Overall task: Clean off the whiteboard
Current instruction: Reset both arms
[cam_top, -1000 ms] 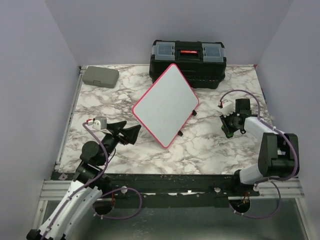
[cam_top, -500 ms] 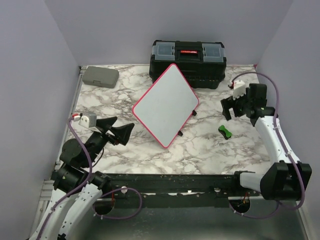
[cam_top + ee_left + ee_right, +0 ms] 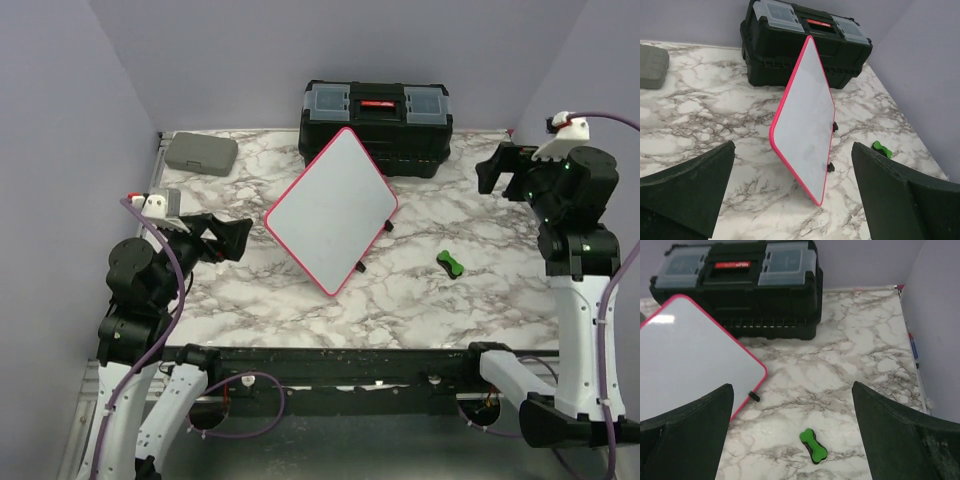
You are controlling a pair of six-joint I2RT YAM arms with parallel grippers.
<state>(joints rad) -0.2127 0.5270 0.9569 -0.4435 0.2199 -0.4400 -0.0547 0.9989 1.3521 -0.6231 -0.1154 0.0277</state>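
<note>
Right wrist view picks out a red label [image 3: 732, 264] on the black toolbox [image 3: 740, 290] handle, its white lettering too small to read. The whiteboard [image 3: 330, 210], face plain white, sits tilted mid-table just in front of the toolbox. A green eraser [image 3: 450, 264] lies to its right, apart. Only the left wrist and top views catch the grey case [image 3: 650, 65]. The left gripper [image 3: 238, 238] and right gripper [image 3: 497, 172] both gape wide, holding nothing.

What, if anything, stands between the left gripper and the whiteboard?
Nothing visible does. Only bare marble table lies between the open left gripper and the whiteboard. The black toolbox stands behind the board, and the small green object lies to its right, both outside that path.
</note>
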